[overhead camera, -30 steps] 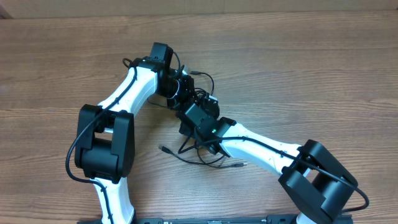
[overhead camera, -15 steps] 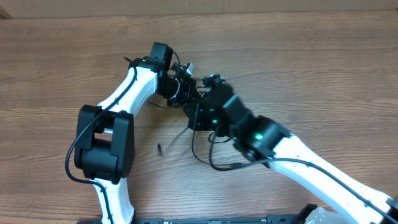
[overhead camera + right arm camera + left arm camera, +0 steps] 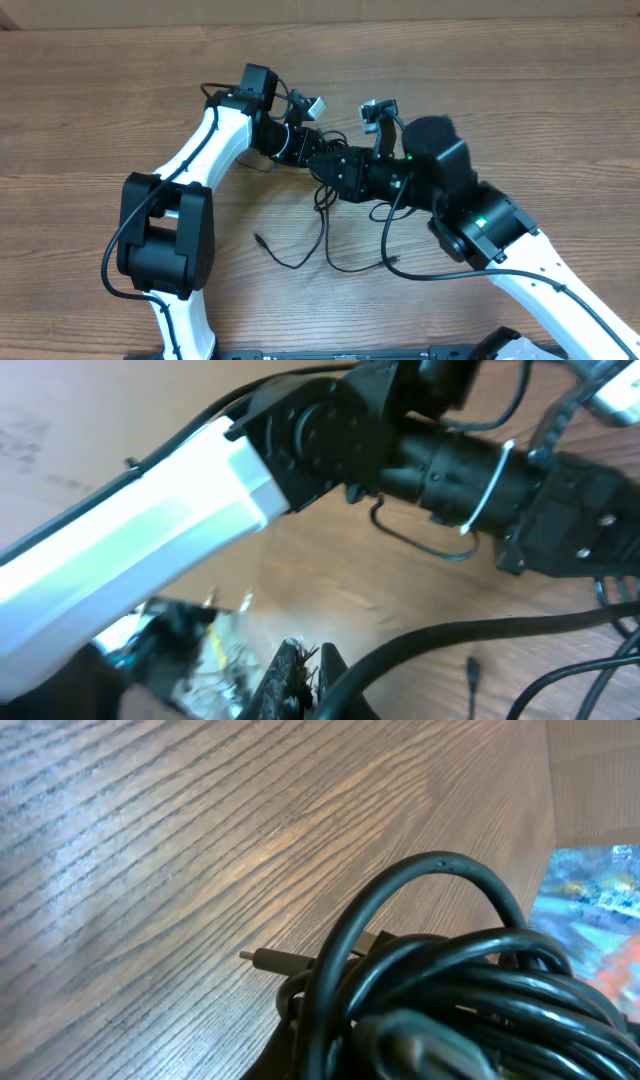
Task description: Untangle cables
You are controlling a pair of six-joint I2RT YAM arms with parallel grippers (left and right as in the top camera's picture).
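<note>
The cables [image 3: 326,232] are thin black cords bunched between my two grippers near the table's middle. Loops hang to the wood and end in small plugs [image 3: 260,240]. A light-coloured part of my left gripper [image 3: 317,104] sticks up above the bunch. My left gripper [image 3: 303,147] is shut on the tangle. In the left wrist view the coiled cables [image 3: 440,990] fill the lower right and hide the jaws, and one plug tip [image 3: 258,957] pokes out. My right gripper [image 3: 327,172] points left at the same bunch. Its fingers [image 3: 300,682] are shut, with a black cable [image 3: 480,635] running off to the right.
The left arm's white link [image 3: 170,510] crosses in front of my right gripper. A crumpled clear plastic bag [image 3: 170,645] lies by the table's front edge. A loose plug [image 3: 472,672] rests on the wooden table [image 3: 520,80].
My right arm has risen, with its gripper still at the bunch. The cords have been drawn out into longer hanging loops. The left arm has barely moved.
</note>
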